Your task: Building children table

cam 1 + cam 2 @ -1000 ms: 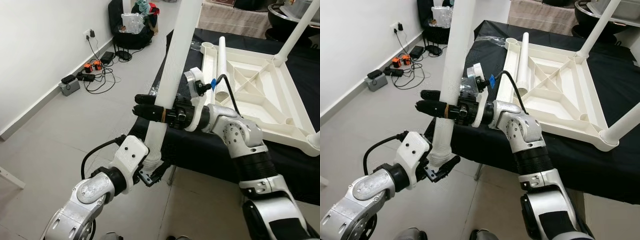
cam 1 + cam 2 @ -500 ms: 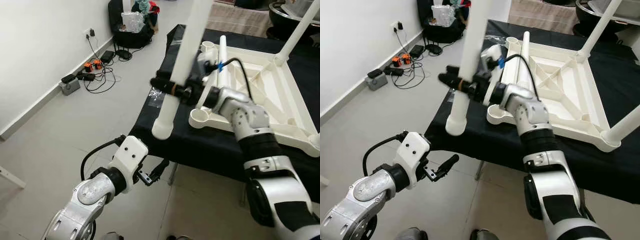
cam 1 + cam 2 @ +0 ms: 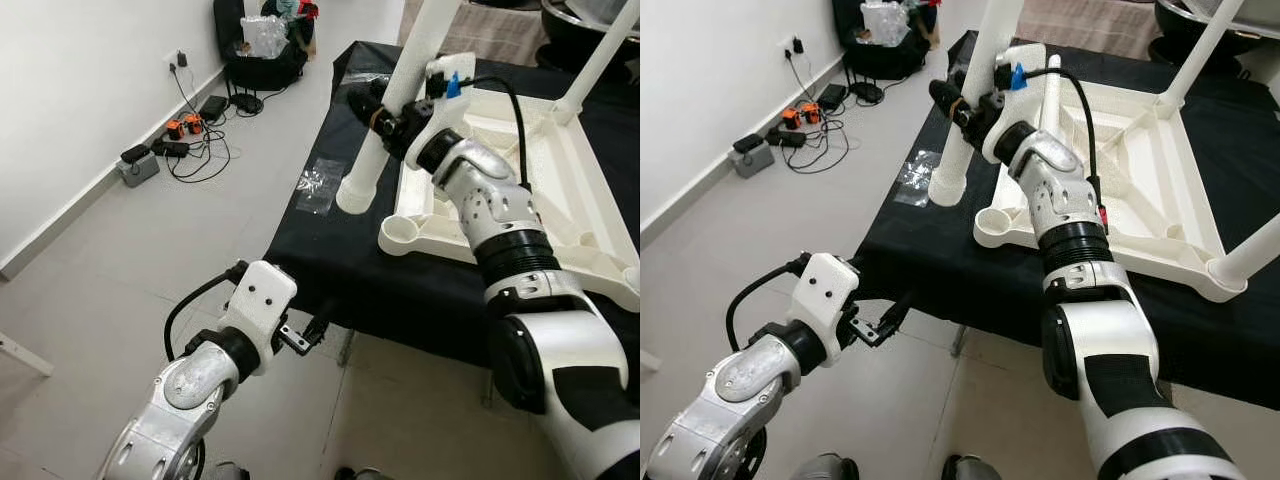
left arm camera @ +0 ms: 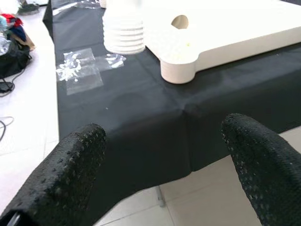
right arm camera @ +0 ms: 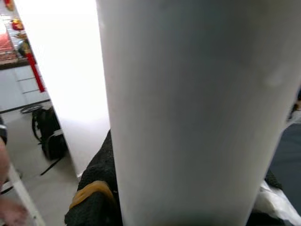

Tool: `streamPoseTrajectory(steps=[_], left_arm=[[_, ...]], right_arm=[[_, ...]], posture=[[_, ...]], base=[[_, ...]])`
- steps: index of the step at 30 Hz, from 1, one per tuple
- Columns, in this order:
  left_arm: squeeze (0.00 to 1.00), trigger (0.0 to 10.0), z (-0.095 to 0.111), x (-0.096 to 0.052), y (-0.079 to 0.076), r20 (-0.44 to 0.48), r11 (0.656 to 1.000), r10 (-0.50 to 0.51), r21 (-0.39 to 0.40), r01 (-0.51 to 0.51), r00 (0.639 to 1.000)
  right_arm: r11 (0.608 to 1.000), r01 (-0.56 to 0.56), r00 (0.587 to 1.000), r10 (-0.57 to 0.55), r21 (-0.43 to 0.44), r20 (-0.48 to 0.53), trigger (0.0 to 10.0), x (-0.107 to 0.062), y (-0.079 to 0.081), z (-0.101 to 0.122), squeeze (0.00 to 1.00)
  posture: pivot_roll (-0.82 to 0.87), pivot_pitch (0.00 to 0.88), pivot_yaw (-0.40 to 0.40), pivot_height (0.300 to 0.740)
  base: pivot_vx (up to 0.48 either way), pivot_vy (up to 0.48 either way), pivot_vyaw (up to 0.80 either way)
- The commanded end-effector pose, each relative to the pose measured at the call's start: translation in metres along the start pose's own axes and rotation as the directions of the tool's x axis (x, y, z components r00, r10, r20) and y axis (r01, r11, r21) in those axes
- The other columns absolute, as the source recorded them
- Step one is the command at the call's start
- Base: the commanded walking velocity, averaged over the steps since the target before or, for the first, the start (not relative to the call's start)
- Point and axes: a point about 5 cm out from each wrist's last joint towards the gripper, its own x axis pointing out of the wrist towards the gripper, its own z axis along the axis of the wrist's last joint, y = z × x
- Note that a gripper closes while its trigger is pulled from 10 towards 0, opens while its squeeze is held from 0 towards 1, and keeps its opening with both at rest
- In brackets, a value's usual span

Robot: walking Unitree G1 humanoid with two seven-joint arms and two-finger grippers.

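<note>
Since a second ago, the white table leg (image 3: 385, 130) has been released by the left gripper (image 4: 164, 165) and swung up over the black-covered table (image 3: 330, 250). It is clamped mid-shaft by the right gripper (image 3: 375, 112), its ribbed end hanging just beside the upturned tabletop's empty corner socket (image 3: 398, 232), presumably for insertion. The left gripper's fingers are spread wide, empty, below the table edge.

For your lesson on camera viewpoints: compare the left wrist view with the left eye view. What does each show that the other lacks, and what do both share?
Left wrist view alone: close up, the left gripper's textured finger pads, spread apart, and the ribbed end of the white table leg.

Left eye view alone: the right gripper clamped on that leg, the upside-down white tabletop's far corner with a leg already standing in it, and cables and chargers on the floor by the wall.

Both: the black-covered table, the tabletop's empty corner socket and a clear plastic bag.
</note>
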Motion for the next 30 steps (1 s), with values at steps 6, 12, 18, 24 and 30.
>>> streamPoseTrajectory(steps=[6, 12, 18, 24, 30], left_arm=[[0.00, 10.0, 0.003, -0.011, -0.012, -0.017, 1.000, -0.017, -0.020, 0.016, 1.000], [0.00, 10.0, 0.002, -0.016, -0.016, -0.029, 0.999, -0.025, -0.033, 0.024, 0.999], [0.00, 10.0, 0.003, -0.019, -0.017, -0.042, 0.999, -0.030, -0.039, 0.028, 0.999], [0.00, 10.0, 0.005, -0.022, -0.020, -0.045, 0.998, -0.035, -0.046, 0.033, 0.998], [0.00, 10.0, 0.006, -0.025, -0.024, -0.054, 0.997, -0.042, -0.061, 0.039, 0.998]], right_arm=[[0.993, -0.058, 0.994, 0.067, -0.101, 0.085, 0.0, -0.017, -0.025, 0.037, 0.00], [0.985, -0.077, 0.996, 0.083, -0.151, 0.033, 0.0, -0.029, -0.036, 0.045, 0.00], [0.976, -0.117, 0.993, 0.115, -0.183, -0.025, 0.0, -0.040, -0.041, 0.039, 0.00], [0.970, -0.123, 0.992, 0.115, -0.209, -0.051, 0.0, -0.045, -0.045, 0.038, 0.00], [0.957, -0.189, 0.979, 0.167, -0.219, -0.114, 0.0, -0.052, -0.045, 0.032, 0.00]], posture=[[0.12, 0.212, -0.060, 0.740], [0.12, 0.237, -0.047, 0.740], [0.12, 0.249, -0.043, 0.740], [0.12, 0.263, -0.040, 0.740], [0.11, 0.274, -0.036, 0.740]], base=[[0.000, 0.000, 0.00], [0.000, 0.000, 0.00], [0.000, 0.000, 0.00], [0.000, 0.000, 0.00], [0.000, 0.000, 0.00]])
